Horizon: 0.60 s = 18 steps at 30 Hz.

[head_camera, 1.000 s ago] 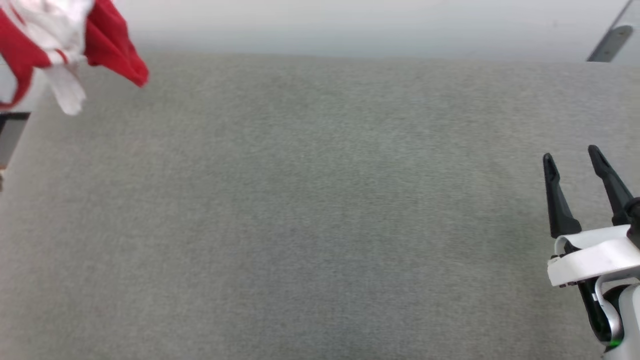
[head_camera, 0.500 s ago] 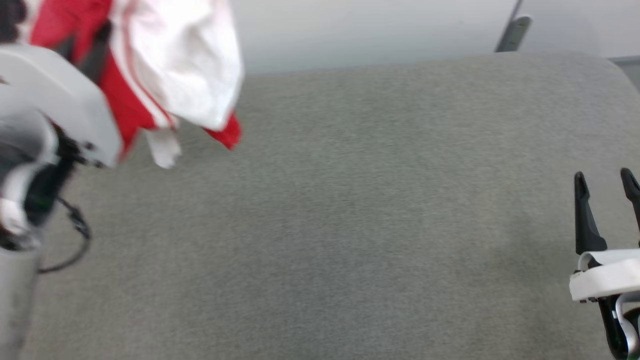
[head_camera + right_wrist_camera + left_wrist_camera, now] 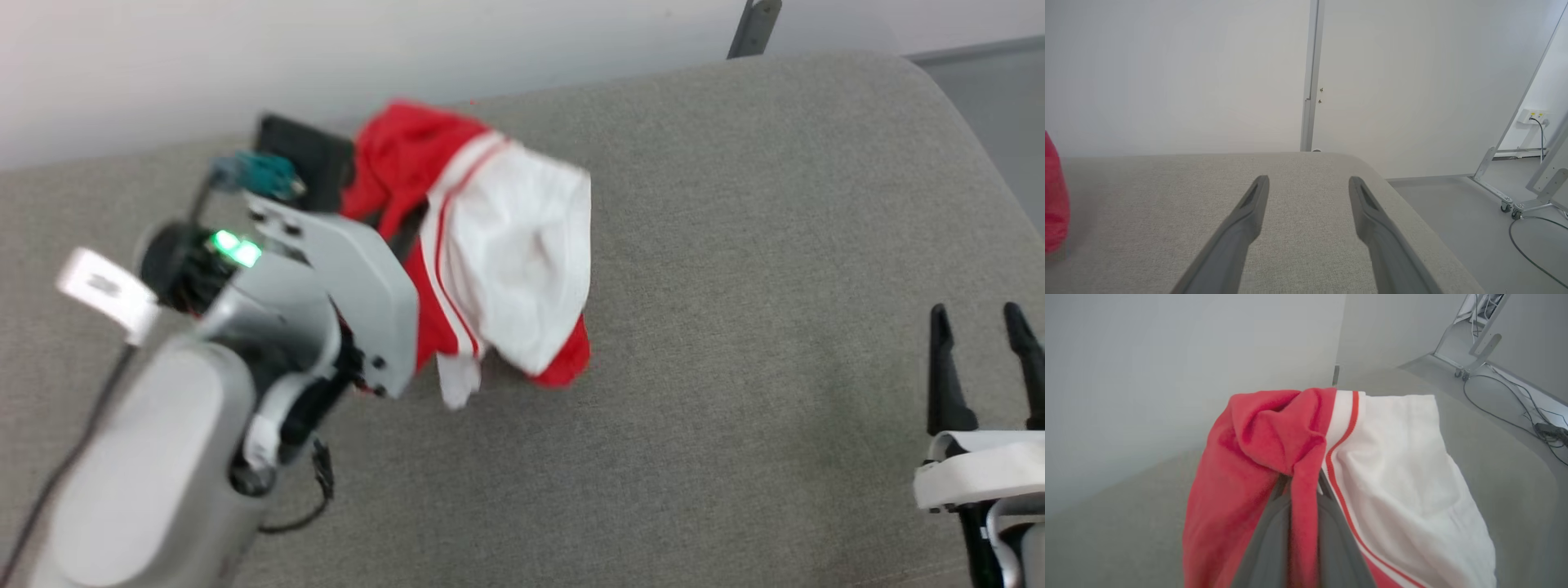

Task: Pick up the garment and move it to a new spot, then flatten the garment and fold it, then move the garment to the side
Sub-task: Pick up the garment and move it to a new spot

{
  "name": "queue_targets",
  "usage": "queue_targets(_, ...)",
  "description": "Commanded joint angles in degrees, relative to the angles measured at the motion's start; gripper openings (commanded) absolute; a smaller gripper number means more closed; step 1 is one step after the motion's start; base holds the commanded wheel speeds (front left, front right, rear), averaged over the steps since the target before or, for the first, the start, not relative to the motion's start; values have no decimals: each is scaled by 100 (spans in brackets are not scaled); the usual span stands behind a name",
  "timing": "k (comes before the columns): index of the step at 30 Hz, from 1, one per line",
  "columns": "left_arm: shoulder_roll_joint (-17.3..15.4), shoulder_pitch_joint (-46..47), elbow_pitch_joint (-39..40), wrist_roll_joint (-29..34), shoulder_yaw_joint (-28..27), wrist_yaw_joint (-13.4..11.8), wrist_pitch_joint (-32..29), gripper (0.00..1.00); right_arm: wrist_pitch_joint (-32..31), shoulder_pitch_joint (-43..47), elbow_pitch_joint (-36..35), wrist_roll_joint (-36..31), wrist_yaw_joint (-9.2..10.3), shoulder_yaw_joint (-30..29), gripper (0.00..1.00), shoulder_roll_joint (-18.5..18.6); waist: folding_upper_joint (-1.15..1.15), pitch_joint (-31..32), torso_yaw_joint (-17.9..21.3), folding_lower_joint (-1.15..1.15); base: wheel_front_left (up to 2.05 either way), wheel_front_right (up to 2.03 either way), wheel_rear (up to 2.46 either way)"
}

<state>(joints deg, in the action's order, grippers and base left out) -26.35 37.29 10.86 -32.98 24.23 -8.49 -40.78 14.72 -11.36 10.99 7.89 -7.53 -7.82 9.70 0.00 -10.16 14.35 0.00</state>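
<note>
Head view: R gripper (image 3: 976, 310) wide; L wrist: garment (image 3: 1274, 433) pinched.

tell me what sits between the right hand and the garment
Nothing: the stretch of grey fabric surface between the open right hand and the garment is bare, as the head view shows.

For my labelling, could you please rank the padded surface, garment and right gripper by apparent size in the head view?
1. padded surface
2. garment
3. right gripper, smallest though nearer the camera and partly cut off
</note>
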Motion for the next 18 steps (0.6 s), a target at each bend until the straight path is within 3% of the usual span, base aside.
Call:
queue_targets(1, 80, -150, -120, 17, 96, 32, 52, 0, 40, -22, 24, -13, 8, 39, 100, -75, 0, -104, 71, 0, 0, 0, 0)
queue_targets(18, 426, -506, -2350, 64, 806, 427, 317, 0, 54, -291, 157, 84, 8, 310, 100, -196, 0, -383, 183, 0, 0, 0, 0)
